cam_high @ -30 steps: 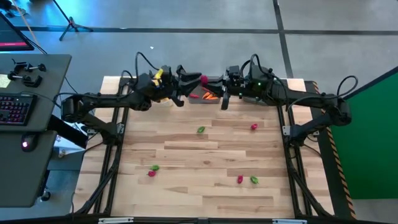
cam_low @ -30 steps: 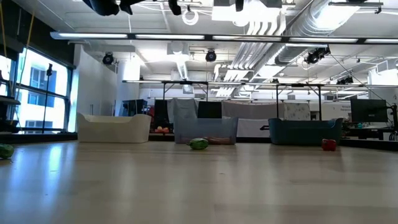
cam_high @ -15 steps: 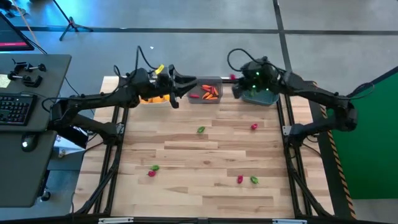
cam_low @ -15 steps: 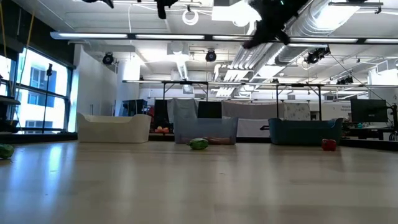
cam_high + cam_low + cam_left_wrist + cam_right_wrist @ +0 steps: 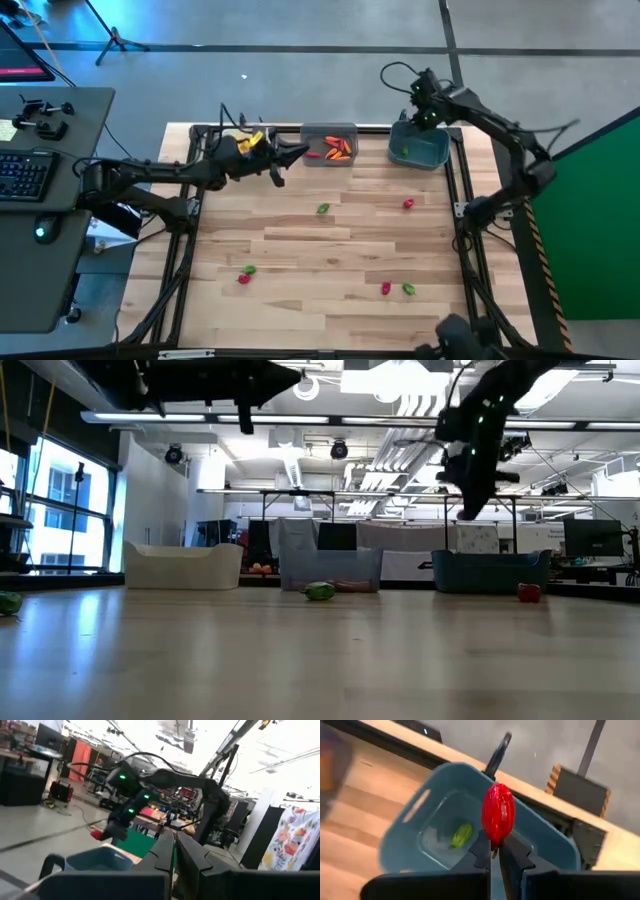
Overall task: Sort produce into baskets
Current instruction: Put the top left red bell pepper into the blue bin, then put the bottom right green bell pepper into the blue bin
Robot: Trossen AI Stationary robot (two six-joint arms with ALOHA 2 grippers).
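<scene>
Light butcher-block table of pale wood planks on a dark frame, grey floor around it, a grey desk with a keyboard off the left side and a green panel off the right. Along the far edge, three bins in a row: a white bin mostly hidden under the left arm from above, a translucent grey bin holding orange-red carrot shapes, and a teal bin with a green piece on its floor.

Scattered across the open wood, well apart: a green piece mid-table, a red piece nearer the right side, a green-and-red pair toward the near left, and a red-and-green pair toward the near right.

Left gripper held above the table between the white and grey bins, fingers pressed together on nothing. Right gripper poised over the teal bin, pinched on a glossy red pod that stands upright above the fingertips.

Beyond the table, seen at table height: a large hall with white ceiling ducts, strip lights, tall windows at left, and rows of benches, possibly with monitors, too small to make out.
</scene>
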